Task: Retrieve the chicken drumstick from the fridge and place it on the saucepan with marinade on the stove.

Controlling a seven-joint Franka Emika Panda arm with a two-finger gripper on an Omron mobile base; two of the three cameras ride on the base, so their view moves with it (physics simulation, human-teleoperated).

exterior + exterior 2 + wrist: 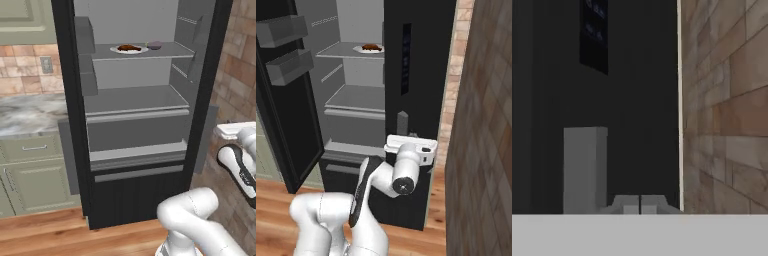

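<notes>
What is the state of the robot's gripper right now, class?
Gripper: closed, fingertips together, gripping nothing, beside the tall black fridge's grey vertical handle.

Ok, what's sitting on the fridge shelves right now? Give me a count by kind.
Chicken drumstick: 1, on the plate, top shelf
White plate: 1
Dark purple rounded item: 1, right of the plate
Total: 3

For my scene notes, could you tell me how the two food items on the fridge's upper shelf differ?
The chicken drumstick is reddish-brown and lies on a white plate; the dark purple item is rounded and sits straight on the shelf, further right. Both are small and share that shelf.
</notes>
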